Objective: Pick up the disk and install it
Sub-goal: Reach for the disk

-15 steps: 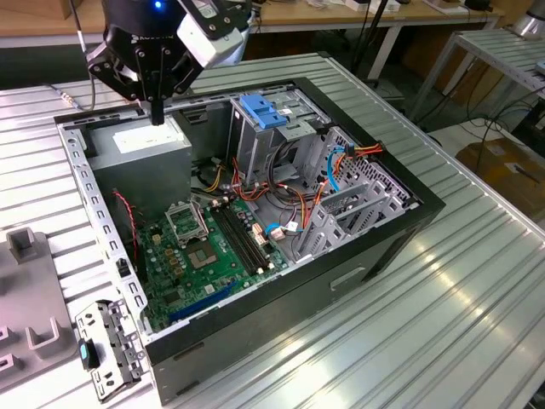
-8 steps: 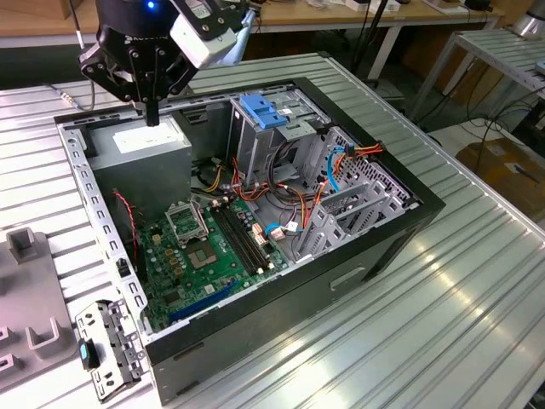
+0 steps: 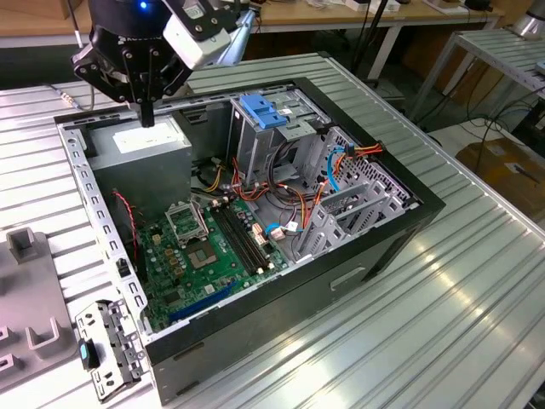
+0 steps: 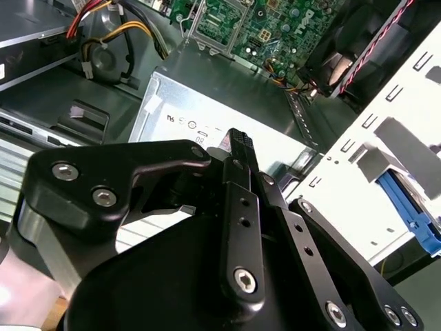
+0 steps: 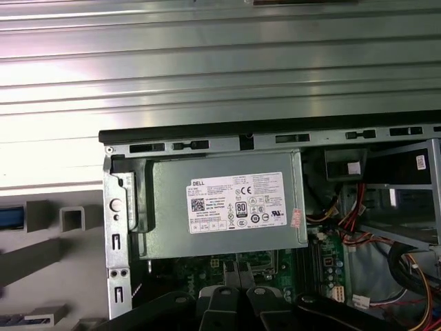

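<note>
Over the case's (image 3: 255, 328) far corner, exterior view's left, one gripper (image 3: 146, 116) hovers above the single power supply (image 3: 136, 152), two fingers (image 4: 238, 157) pressed together, empty; one drive cage (image 3: 254, 145) beside.

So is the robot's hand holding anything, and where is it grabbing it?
Nothing. The black gripper hangs shut and empty above the grey metal power-supply box with the white sticker.
</note>
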You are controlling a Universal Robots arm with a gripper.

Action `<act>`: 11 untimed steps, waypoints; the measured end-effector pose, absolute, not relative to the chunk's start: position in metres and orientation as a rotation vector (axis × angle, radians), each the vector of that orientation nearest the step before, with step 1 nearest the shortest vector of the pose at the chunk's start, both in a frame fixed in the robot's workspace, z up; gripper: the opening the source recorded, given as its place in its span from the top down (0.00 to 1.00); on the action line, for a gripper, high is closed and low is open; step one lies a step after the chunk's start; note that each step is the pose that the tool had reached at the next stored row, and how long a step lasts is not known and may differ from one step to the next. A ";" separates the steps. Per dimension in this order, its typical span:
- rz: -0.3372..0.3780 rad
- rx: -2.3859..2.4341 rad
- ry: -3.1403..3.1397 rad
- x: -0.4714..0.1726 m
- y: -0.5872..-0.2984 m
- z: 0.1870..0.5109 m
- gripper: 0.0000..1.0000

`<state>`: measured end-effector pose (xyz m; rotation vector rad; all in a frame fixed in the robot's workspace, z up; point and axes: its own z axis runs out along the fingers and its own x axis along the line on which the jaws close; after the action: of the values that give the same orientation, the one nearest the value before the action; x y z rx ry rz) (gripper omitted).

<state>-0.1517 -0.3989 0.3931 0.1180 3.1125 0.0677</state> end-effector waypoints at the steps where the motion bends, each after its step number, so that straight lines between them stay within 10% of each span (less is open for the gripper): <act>1: 0.068 0.118 3.112 -0.152 -0.399 0.393 0.89; 11: 0.068 0.118 3.112 -0.159 -0.399 0.393 0.89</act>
<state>-0.1586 -0.3989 0.3930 0.1180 3.1124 0.0677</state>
